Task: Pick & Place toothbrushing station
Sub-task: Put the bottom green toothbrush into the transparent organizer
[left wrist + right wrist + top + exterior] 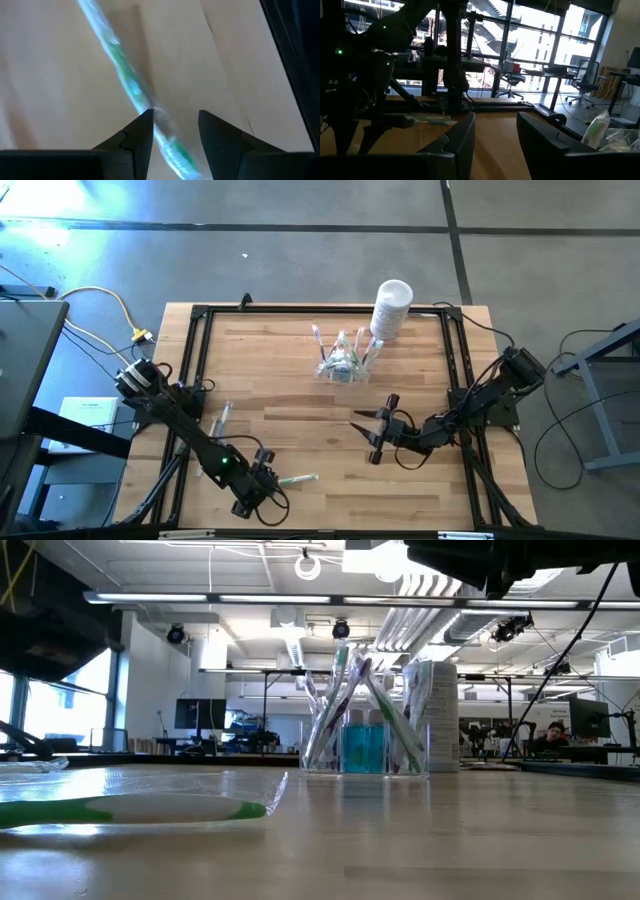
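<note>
Left gripper (pixel 175 132) lower left, jaws part open astride wrapped toothbrush (pixel 125 82), set to pinch. Right gripper (pixel 372 432) centre-right, jaws part open, waiting. Station (pixel 345 360) upper centre.

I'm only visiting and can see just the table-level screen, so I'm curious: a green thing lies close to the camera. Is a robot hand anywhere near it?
Observer: Yes. The left gripper is right over that wrapped toothbrush, with its fingers open on either side of it.
Operator: And the other arm? I only see dark shapes at the top.
Observer: The right gripper is open and holds nothing. It is near the middle of the table, apart from the toothbrushing station.
</note>
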Controlling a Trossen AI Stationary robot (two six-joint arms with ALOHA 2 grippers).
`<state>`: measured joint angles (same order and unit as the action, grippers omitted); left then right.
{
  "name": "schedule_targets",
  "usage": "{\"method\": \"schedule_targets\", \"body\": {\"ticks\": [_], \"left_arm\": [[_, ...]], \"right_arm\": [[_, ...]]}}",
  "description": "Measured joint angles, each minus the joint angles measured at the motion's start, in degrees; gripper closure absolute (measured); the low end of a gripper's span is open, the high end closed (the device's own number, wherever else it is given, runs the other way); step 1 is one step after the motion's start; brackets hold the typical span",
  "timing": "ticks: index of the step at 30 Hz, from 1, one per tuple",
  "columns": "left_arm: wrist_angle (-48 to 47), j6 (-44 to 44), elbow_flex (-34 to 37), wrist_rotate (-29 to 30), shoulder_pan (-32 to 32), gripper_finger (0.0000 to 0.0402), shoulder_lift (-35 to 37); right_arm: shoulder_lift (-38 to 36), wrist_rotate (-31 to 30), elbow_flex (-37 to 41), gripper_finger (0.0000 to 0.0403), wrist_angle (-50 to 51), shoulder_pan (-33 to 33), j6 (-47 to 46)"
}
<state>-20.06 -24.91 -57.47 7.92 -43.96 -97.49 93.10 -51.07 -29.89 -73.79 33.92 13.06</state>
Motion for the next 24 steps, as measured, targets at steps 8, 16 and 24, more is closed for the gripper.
{"method": "schedule_targets", "body": {"ticks": [8,16,24], "left_arm": [[-1.1,0.6,0.0,-1.3,0.0,0.025,-0.7],[-4.1,1.1,0.1,-1.3,0.1,0.025,-0.1],[-5.1,3.9,0.1,1.7,0.1,0.025,1.3]], "right_arm": [[0.0,0.0,0.0,0.0264,-0.2,0.3,-4.4],[0.0,0.2,0.0,0.0264,0.0,0.3,-4.3],[0.0,0.3,0.0,0.0264,0.7,0.3,-4.4]]}}
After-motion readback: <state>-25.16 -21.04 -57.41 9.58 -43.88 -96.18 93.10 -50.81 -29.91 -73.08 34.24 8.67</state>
